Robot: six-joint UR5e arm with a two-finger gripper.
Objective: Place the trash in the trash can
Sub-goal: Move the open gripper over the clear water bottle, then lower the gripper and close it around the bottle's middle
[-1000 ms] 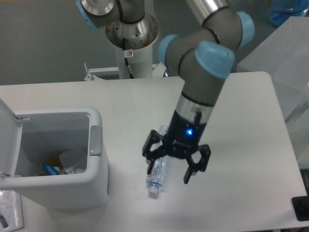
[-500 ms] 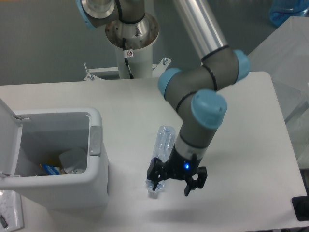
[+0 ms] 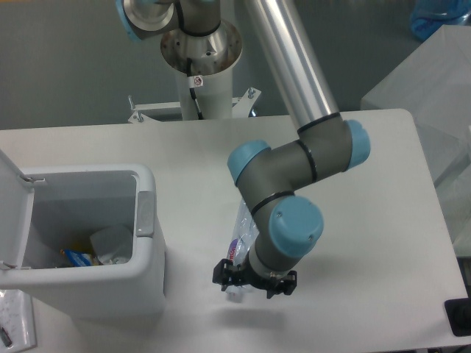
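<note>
The crushed clear plastic bottle (image 3: pixel 241 234) lies on the white table right of the trash can, its lower end under my wrist. My gripper (image 3: pixel 255 282) is down over that end, open, with its fingers still above the bottle. The trash can (image 3: pixel 147 220) is the white bin at the left, with its lid (image 3: pixel 9 213) swung open to the left and a grey tab (image 3: pixel 145 213) on its right rim. Inside lies a crumpled clear wrapper (image 3: pixel 110 243) next to a small blue and orange scrap (image 3: pixel 74 257).
The arm's white pedestal (image 3: pixel 199 66) stands at the back behind the table. A translucent box (image 3: pixel 434 88) sits at the right edge. A black object (image 3: pixel 458 318) is at the bottom right corner and a paper sheet (image 3: pixel 15 323) at the bottom left.
The gripper has come down closer to the bottle, its fingers now above the bottle's lower end. The arm has folded lower over it. The bottle has not moved.
</note>
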